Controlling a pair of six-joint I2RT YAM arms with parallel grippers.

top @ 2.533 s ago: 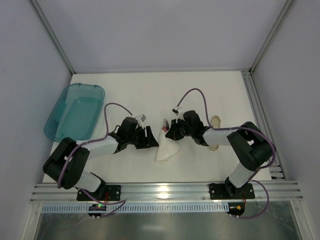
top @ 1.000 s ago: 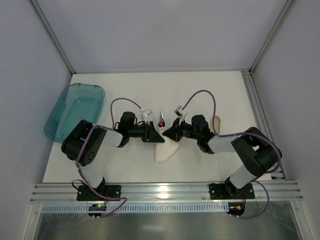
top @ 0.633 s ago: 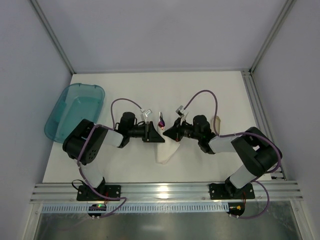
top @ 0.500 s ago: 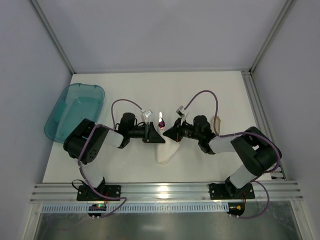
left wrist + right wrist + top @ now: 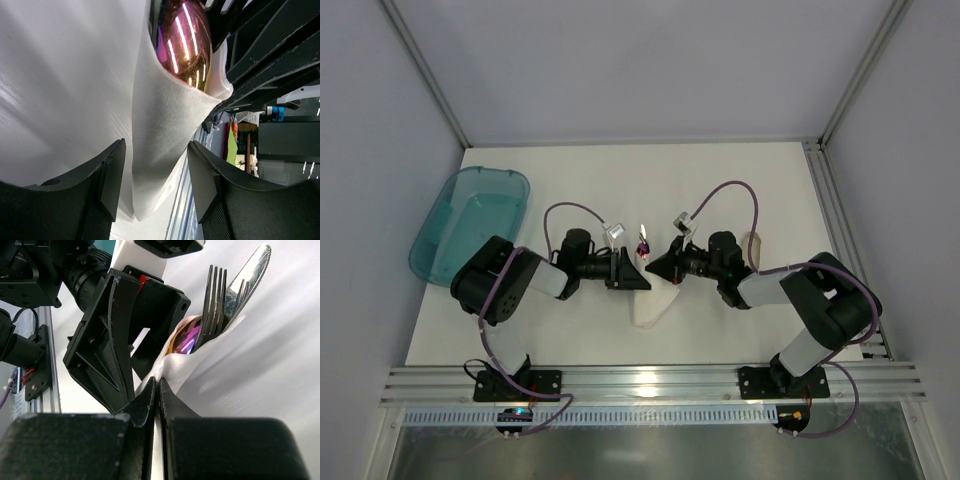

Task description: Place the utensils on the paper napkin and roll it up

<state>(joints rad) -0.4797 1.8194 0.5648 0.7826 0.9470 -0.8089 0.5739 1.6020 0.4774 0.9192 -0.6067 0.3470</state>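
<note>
Both hands meet mid-desk [image 5: 720,190]. My right hand [image 5: 157,386] is pressed together, pinching the napkin [image 5: 240,375] by its edge. My left hand [image 5: 157,175] is spread, one finger on each side of the fold. The utensils [image 5: 643,238] sit wrapped inside the napkin, with the fork [image 5: 214,300] tines poking out.

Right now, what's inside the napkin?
Fork tines, a silvery blade tip and a shiny pink-gold spoon bowl stick out of the napkin's open end. Their handles are covered by the paper.
</note>
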